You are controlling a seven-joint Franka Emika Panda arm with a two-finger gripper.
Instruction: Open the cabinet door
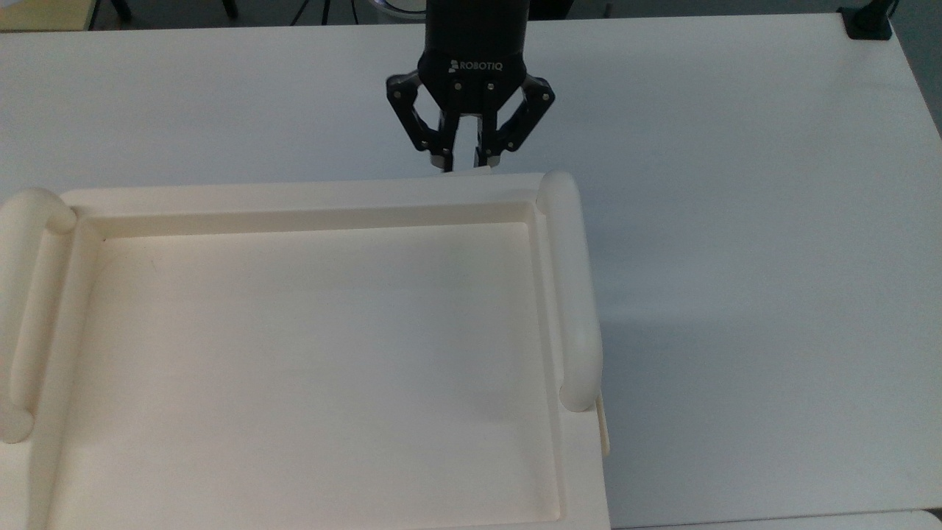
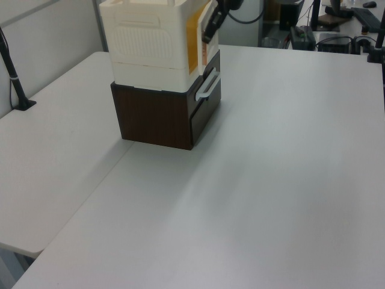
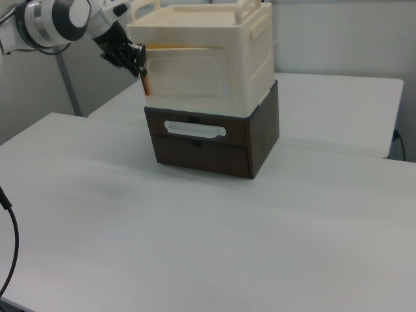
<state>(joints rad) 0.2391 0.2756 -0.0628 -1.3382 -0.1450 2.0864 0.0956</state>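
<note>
On the white table [image 2: 289,150], narrowed fingers [image 1: 447,158] pinch the upright cabinet door [image 3: 187,77], its edge swung slightly outward.

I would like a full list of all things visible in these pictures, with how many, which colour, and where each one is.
cabinet: one, cream, stacked on the brown drawer unit.
cabinet door: one, cream with an orange-brown handle strip, swung partly open on the cabinet's front.
bar handles: two, cream, along the top view's left and right edges of the cabinet's top.
drawer unit: one, dark brown with a white handle, on the table under the cabinet.
table: one, white, under everything.
gripper: one, black, at the door's free edge, fingers closed on it.
</note>
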